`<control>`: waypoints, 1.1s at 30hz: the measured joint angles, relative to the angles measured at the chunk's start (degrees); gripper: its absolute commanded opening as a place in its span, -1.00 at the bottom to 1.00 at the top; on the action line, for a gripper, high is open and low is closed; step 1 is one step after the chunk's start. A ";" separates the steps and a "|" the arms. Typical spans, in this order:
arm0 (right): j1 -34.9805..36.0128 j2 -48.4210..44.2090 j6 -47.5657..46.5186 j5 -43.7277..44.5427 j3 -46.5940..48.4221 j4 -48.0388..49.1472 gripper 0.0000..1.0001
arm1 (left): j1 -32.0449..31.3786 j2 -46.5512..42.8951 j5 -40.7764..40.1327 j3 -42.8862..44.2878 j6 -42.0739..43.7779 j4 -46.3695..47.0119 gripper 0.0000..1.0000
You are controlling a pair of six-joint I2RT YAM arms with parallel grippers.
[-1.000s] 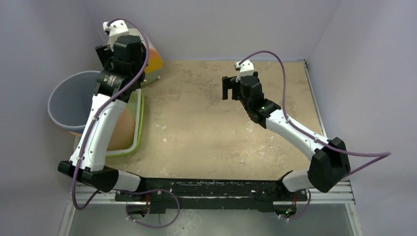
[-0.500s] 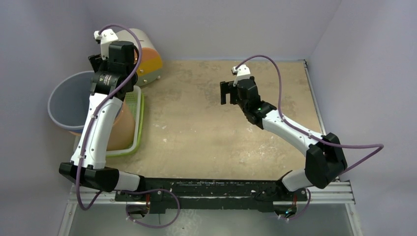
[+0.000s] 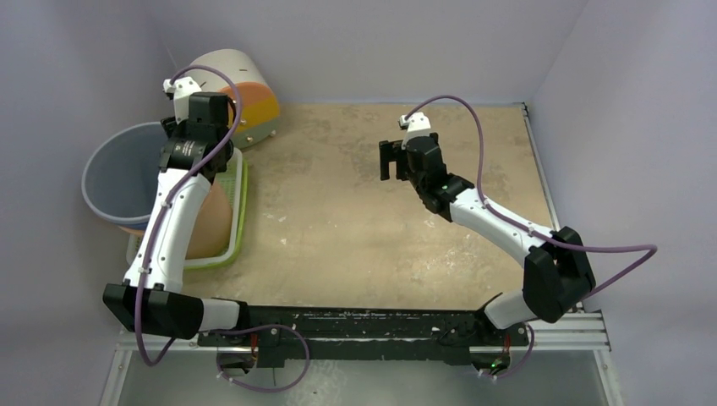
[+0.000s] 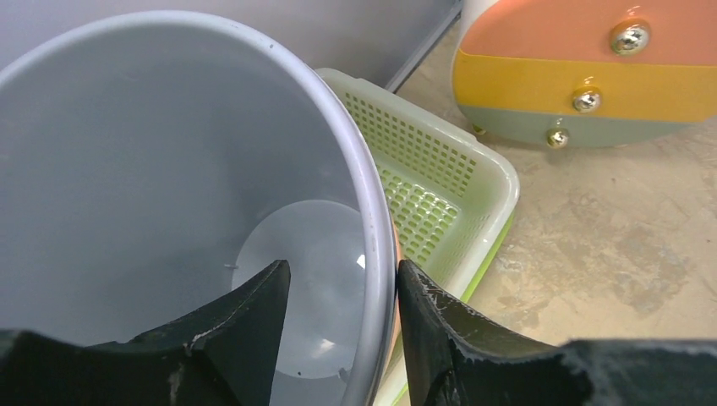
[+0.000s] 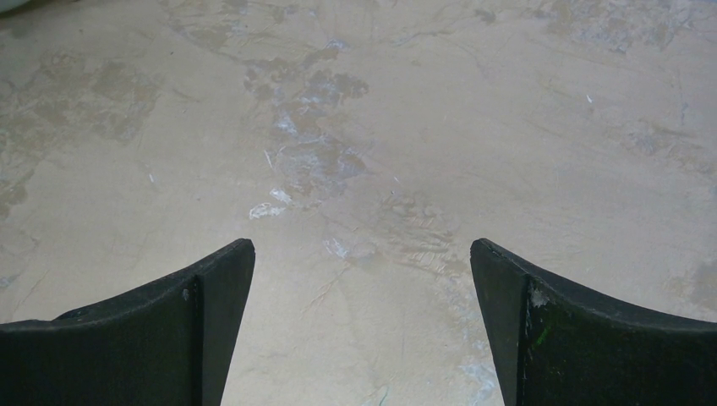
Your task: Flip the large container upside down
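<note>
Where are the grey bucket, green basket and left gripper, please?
grey bucket (image 4: 169, 144), left wrist view, inner wall.
green basket (image 4: 414, 148), left wrist view, perforated wall.
left gripper (image 4: 342, 269), left wrist view, between fingertips.

I see the large container (image 3: 118, 173) at the left edge of the table (image 3: 363, 237), the basket (image 3: 241, 194) just right, a drum (image 3: 245, 85) behind them.
</note>
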 measured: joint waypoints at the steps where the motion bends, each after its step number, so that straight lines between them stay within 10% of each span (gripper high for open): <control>1: 0.00 0.02 0.00 0.02 0.00 -0.07 1.00 | 0.00 -0.26 0.35 -0.13 0.00 0.31 -0.07; 20: 0.00 4.83 0.48 0.24 0.04 -1.07 0.99 | 0.04 -3.23 4.85 -0.94 0.00 2.86 -0.37; 27: 0.00 4.83 0.52 0.46 0.04 -1.07 1.00 | 0.04 -2.16 5.97 -2.14 -0.13 3.52 -0.95; 33: 0.00 4.83 0.52 0.70 0.04 -1.07 1.00 | 0.35 -1.01 6.32 -0.90 -0.81 3.39 -1.00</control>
